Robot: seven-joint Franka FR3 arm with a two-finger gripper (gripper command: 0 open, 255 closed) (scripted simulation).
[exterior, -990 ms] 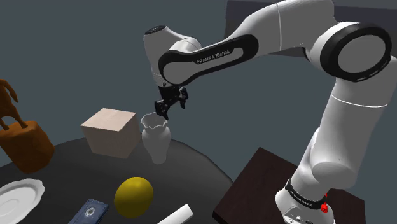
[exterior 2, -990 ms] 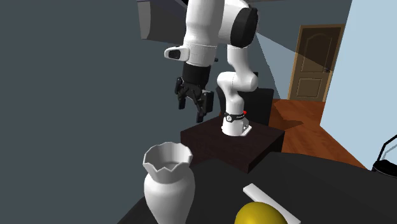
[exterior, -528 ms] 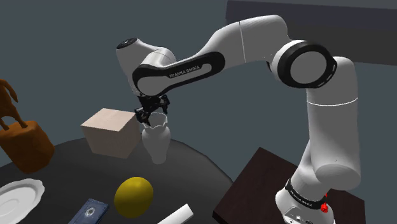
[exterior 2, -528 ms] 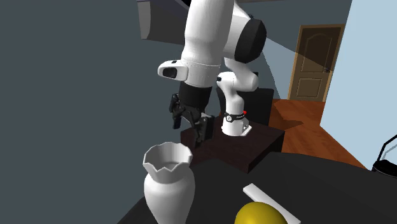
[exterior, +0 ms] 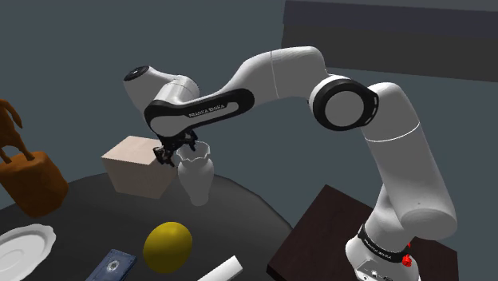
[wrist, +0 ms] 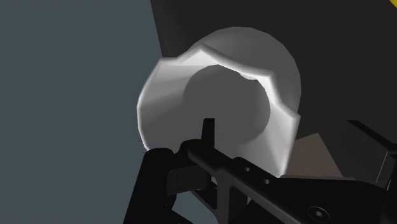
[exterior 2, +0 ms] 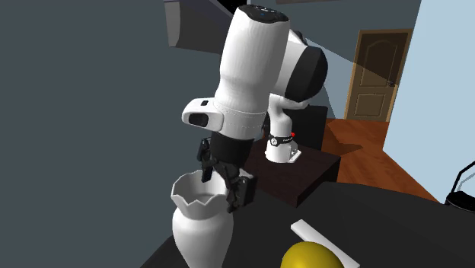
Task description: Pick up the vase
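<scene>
The light is dim and soft, seemingly from above: the vase [wrist: 159, 95] shades from pale rim to grey mouth. The dark worktop [exterior: 239, 211] shows hardly any cast shadows. The pale wall [exterior 2: 438, 91] looks brightest.

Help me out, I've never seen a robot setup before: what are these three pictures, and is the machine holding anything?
It is one white robot arm on a dark box-like stand, ending in a black two-finger claw. One picture looks down from beside the stand. The second looks back at the arm from across the table. The third comes from a camera on the claw itself, peering into the mouth of a white vase. On the dark round table stand that vase, a beige box, a yellow fruit, a white plate, a blue booklet and a brown block. The claw is open at the vase's scalloped rim; nothing is held yet.
</scene>
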